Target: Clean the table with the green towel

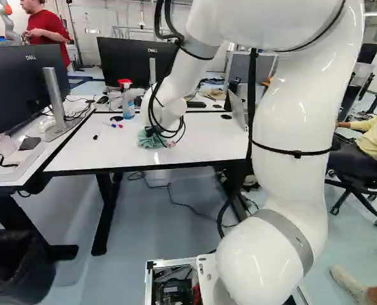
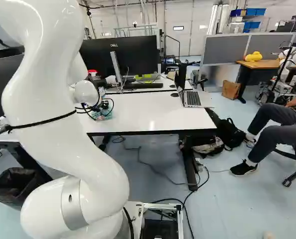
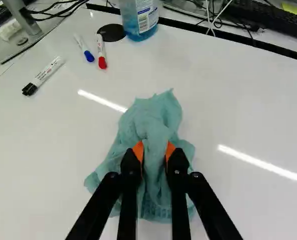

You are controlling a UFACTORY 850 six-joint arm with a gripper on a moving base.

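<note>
"Two black fingers point(image 3: 130, 172) with orange pads point(image 3: 138, 151): what are they doing?"

"Pinching; the gripper point(image 1: 152, 132) has a bunched fold of the green towel point(image 3: 156, 120) between its pads, one on each side; the rest of the cloth spreads crumpled around the tips, on the glossy white table point(image 3: 238, 105)."

"And beyond the cloth?"

"Three markers, lying left of it in the left base view; the black-capped marker point(image 3: 43, 76) is apart from the other two; the blue-capped marker point(image 3: 83, 47) and red-capped marker point(image 3: 101, 52) lie close together; all three have print on their barrels."

"Anything else with a label?"

"The spray bottle point(image 3: 140, 20), with a red head and blue liquid; it stands upright near the table's far edge, its label carrying small print and a barcode; a flat black disc point(image 3: 111, 32) lies just beside it, the red-capped marker's end at the disc's rim."

"Further out?"

"An open laptop point(image 2: 193, 98) at the table's right end in the right base view; past the far edge, a black monitor point(image 2: 119, 56) with a pale logo on its back; a second monitor point(image 1: 23, 82), also with a logo, at the left of the left base view; a black waste bin point(image 1: 17, 267) on the floor below that one."
</note>
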